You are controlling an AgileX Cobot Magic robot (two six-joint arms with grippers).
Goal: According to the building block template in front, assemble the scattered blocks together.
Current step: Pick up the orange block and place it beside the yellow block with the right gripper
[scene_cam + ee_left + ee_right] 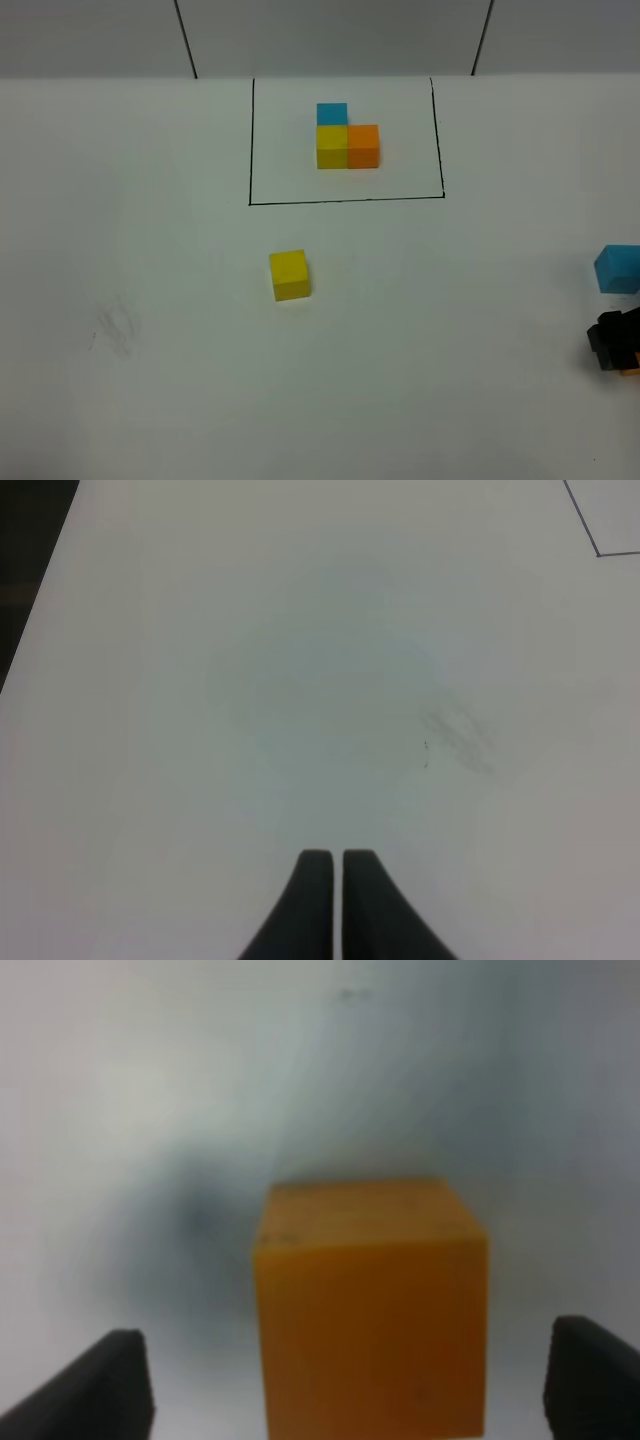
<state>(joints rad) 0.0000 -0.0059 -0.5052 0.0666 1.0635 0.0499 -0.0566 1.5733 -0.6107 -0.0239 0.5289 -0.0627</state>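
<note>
Nothing is joined yet, by my reading; all the assembly is left. The building block template (346, 140) is one framed trio on the surface (150, 300). Three cubes lie loose and apart: one yellow cube (289, 275) near the template on its near side; one blue cube (619, 268) well off to its right; one orange cube (370, 1305) just in front of that, standing untouched between the spread jaws of the released right end effector (355, 1370). The left end effector (336, 900) is clenched on nothing.

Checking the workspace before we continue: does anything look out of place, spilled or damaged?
Nothing spilled or damaged. The one oddity is a faint grey smudge on the white table, like a scuff, left of the loose yellow cube.
</note>
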